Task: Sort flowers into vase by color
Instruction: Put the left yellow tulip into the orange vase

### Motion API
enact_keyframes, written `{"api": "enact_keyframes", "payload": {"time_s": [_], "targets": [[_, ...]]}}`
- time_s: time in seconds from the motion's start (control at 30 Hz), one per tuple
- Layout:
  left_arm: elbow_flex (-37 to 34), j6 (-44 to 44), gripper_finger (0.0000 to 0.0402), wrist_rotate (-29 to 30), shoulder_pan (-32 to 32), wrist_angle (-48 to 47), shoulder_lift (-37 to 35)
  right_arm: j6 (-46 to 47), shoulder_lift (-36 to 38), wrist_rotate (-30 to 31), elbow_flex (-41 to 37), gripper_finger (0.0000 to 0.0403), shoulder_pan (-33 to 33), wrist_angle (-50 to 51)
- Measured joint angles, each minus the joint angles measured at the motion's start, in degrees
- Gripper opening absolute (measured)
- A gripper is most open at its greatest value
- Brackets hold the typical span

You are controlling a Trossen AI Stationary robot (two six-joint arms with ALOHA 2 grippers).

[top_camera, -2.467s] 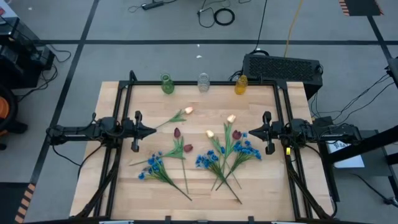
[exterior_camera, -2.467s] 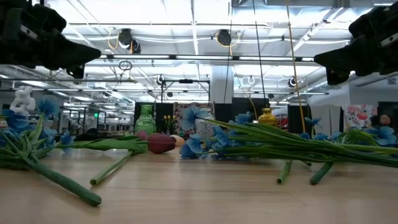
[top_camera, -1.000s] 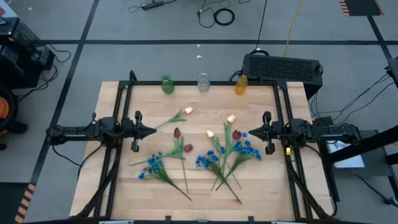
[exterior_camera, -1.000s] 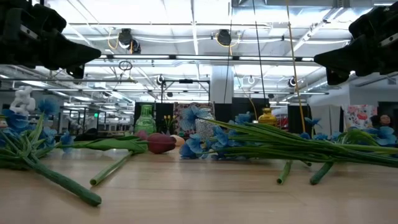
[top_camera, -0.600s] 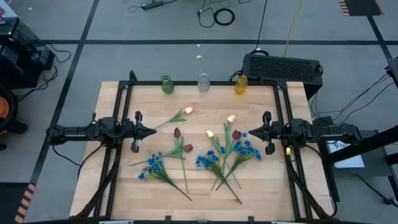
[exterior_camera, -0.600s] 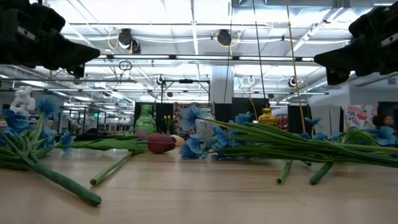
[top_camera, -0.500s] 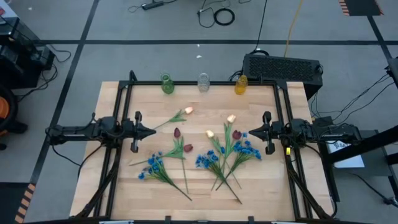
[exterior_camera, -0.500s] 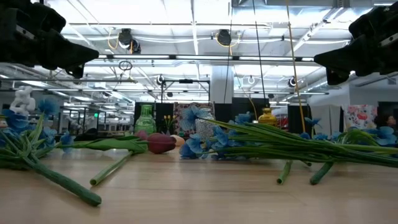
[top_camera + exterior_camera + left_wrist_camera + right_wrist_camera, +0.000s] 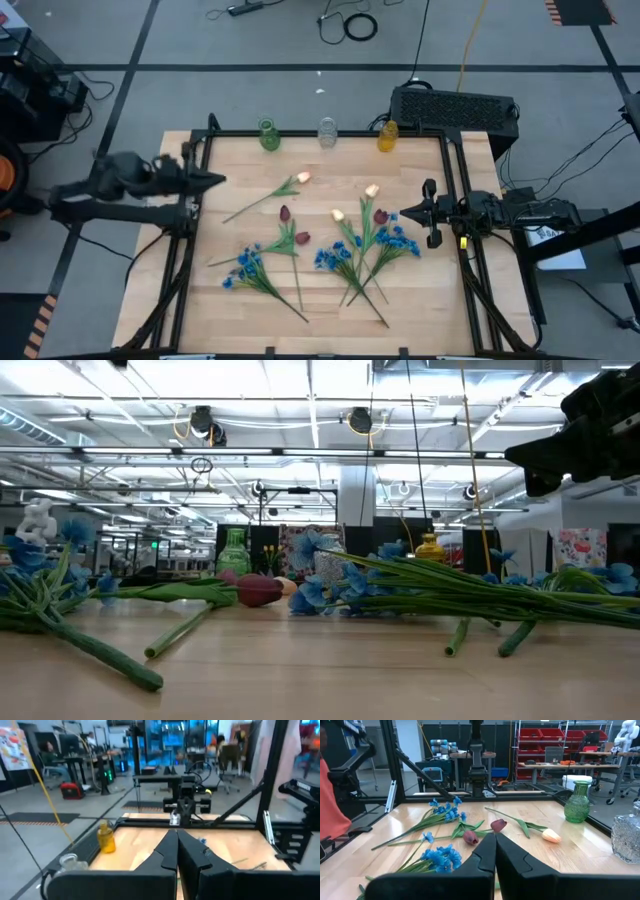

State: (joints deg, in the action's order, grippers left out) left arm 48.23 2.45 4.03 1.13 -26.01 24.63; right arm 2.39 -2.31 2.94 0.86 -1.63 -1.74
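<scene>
Long green-stemmed flowers lie flat on the wooden table: cream tulips [image 9: 303, 177] [image 9: 337, 215] [image 9: 372, 190], dark red tulips [image 9: 284, 213] [image 9: 302, 238] [image 9: 380, 216], and blue bunches [image 9: 245, 265] [image 9: 335, 257] [image 9: 400, 240]. Green vase [image 9: 268, 135], clear vase [image 9: 327, 131] and yellow vase [image 9: 387, 136] stand upright at the far edge. My left gripper [image 9: 220, 179] hovers shut above the table's left side, fingertips together in its wrist view [image 9: 176, 834]. My right gripper [image 9: 400, 214] is shut [image 9: 495, 837], in the air beside the right flower cluster, shown high in the low view [image 9: 545, 458].
A black metal frame [image 9: 205, 150] borders the table on its left, far and right sides. A black box [image 9: 455, 105] sits behind the far right corner. Bare wood lies along the near edge [image 9: 320, 335] and between vases and flowers.
My left arm has risen and swung toward the table's far left, its gripper leaving the low view; it stays shut. The right arm and the flowers have kept still.
</scene>
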Motion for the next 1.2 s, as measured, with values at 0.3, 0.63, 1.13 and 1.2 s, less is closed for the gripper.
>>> {"api": "enact_keyframes", "payload": {"time_s": [0.3,0.63,1.13,1.2], "targets": [[30.78,1.13,0.0002,-3.67,-0.02,-16.88,21.16,13.67,0.0,-0.02,0.0,0.0,0.0,0.25],[20.39,-0.11,0.0002,-3.73,-0.02,-18.19,30.4,15.97,-0.83,-2.69,-0.01,0.0,0.0,0.67],[-0.64,-3.88,0.0002,-3.67,-0.34,9.18,29.81,12.66,-9.26,-2.43,14.97,0.0,-0.04,-3.97],[-0.64,-4.79,0.0002,-3.09,-0.67,9.92,29.48,9.69,-12.49,-1.16,23.9,0.0,-0.04,1.79]]}}
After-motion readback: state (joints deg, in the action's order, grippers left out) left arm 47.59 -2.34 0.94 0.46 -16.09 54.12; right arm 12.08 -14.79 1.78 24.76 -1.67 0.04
